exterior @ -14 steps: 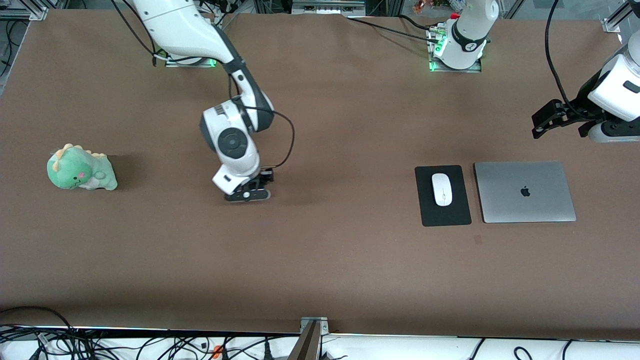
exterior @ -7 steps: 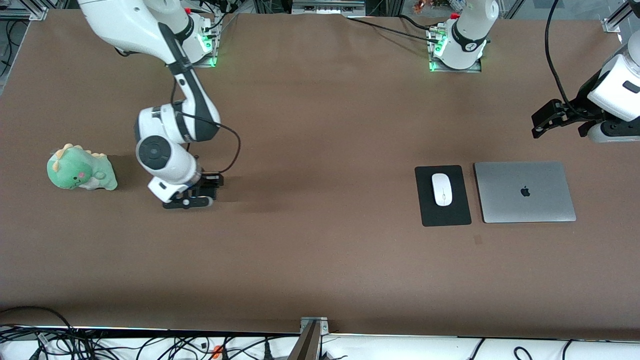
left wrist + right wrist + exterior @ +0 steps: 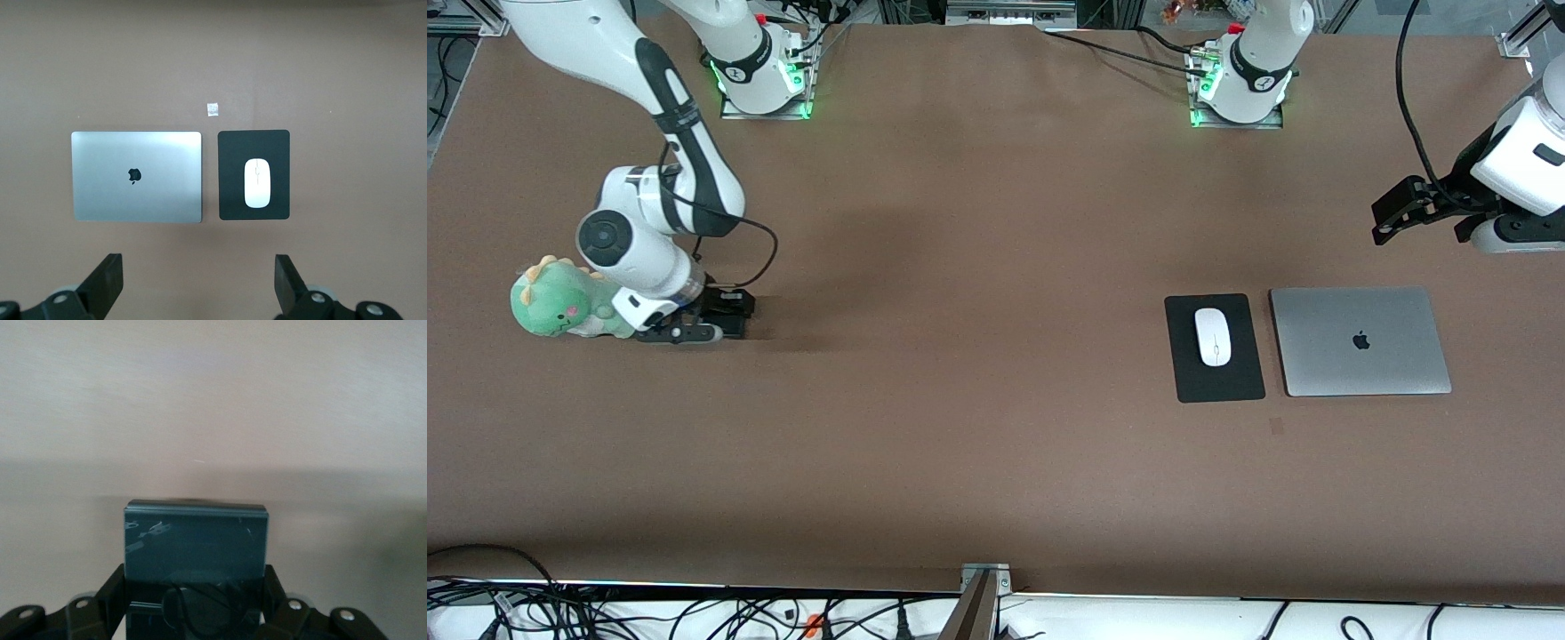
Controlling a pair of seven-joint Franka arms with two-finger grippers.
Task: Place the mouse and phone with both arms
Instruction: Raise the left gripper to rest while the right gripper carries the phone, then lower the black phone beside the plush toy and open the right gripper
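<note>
Your right end effector (image 3: 694, 331) sits low by the worktop's right-arm end, clamped on the phone (image 3: 195, 543); the right wrist cam shows it. Left end effector (image 3: 1427, 213) waits w/ fingers apart over the left-arm end; mouse (image 3: 257, 183) on mouse pad (image 3: 254, 143).

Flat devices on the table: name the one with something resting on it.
The black mouse pad: the white mouse lies on it. The silver laptop beside it carries nothing.
</note>
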